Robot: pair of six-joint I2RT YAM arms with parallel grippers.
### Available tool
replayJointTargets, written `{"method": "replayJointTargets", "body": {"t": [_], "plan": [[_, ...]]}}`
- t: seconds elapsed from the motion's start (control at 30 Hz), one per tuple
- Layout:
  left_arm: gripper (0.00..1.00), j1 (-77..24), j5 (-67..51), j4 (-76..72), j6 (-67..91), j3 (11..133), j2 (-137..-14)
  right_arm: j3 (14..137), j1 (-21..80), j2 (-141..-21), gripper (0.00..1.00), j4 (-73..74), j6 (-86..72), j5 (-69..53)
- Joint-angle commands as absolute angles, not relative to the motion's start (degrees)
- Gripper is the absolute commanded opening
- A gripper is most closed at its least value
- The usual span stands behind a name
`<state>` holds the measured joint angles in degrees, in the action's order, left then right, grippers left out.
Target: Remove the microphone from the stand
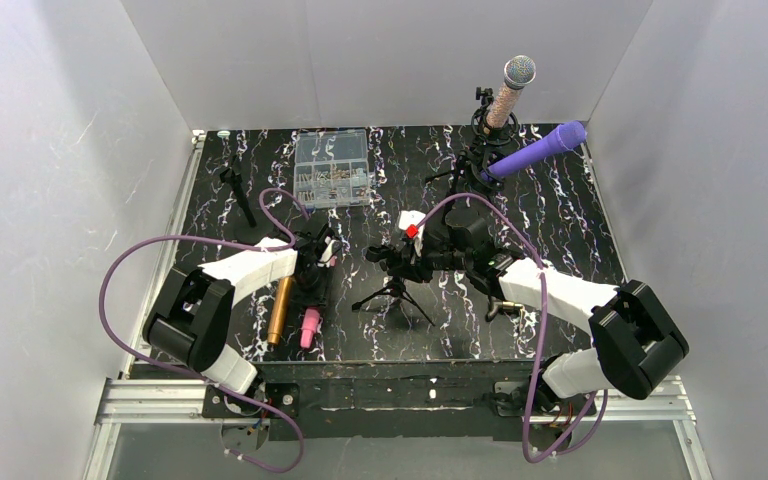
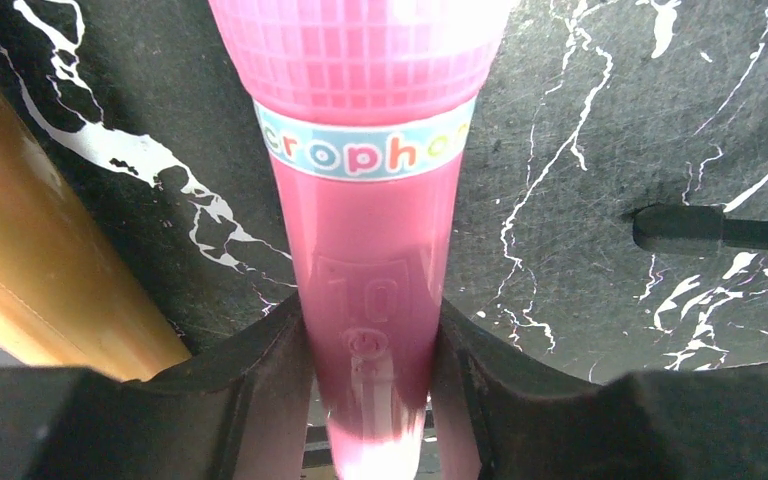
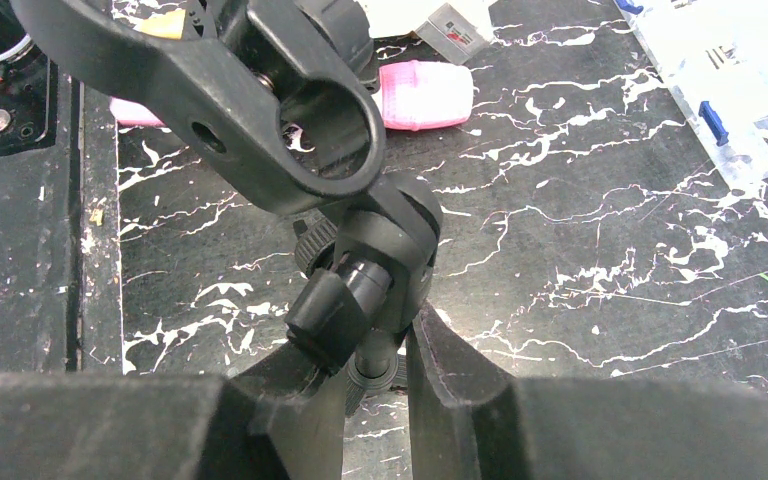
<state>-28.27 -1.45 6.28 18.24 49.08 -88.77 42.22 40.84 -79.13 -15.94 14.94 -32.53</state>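
Closest to the lens in the left wrist view, the left gripper [image 2: 370, 372] is closed on the pink microphone [image 2: 360, 230], one dark finger [image 2: 260, 400] pressed to each side of its slim handle. The grille end is cut off by the top edge. A gold microphone [image 2: 30, 250] lies just beside it on the left, mostly out of frame, and a rubber-tipped tripod leg [image 2: 682, 228] pokes in from the right. Only the top view places this pair: at the near left of the marbled black table [image 1: 580, 230], apart from the stand [image 1: 400, 265] at centre. Whether the pink microphone rests on the table or is slightly raised cannot be told. The right wrist view shows what the overhead view blurs: the right gripper [image 3: 380, 372] is clamped on the stand's stem just under the swivel joint, with the U-shaped clip [image 3: 260, 110] above it and the pink grille on the table beyond. The top view shows a clear organizer box [image 1: 333, 167] at the far middle, a silver-headed microphone [image 1: 508, 95] upright on another stand, and a purple microphone [image 1: 535, 150] at the far right.
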Motion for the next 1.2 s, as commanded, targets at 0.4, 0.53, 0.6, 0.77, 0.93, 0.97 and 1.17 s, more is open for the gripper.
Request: {"method": "replayJointTargets", "body": {"t": [0.4,0.53,0.6,0.77,0.93,0.97,1.17], "plan": [[0.48,-28.54,0.91,13.34,18.47,47.7,-88.0,43.94,39.84,-79.19,0.01,-14.24,16.26,-30.67],[0.52,-28.49,1.57,13.83,17.06,49.36,-86.79,44.12,39.66,-79.18,0.01,-14.07,16.27,-30.67],[0.55,-28.51,1.45,14.1,16.32,50.37,-86.22,44.16,39.57,-79.19,0.01,-13.98,16.27,-30.76],[0.65,-28.48,0.41,14.72,13.9,53.02,-84.66,44.51,39.23,-78.89,0.01,-13.33,16.59,-31.2],[0.75,-28.5,-2.12,16.03,10.84,56.22,-82.53,45.94,39.22,-78.75,0.01,-11.96,17.05,-32.32],[0.77,-28.49,-3.03,16.03,10.29,56.7,-81.85,46.49,39.22,-78.63,0.01,-11.43,17.13,-32.53],[0.88,-28.41,-6.77,16.15,5.0,60.84,-77.55,51.2,39.28,-79.2,0.01,-8.67,18.42,-33.32]]}}
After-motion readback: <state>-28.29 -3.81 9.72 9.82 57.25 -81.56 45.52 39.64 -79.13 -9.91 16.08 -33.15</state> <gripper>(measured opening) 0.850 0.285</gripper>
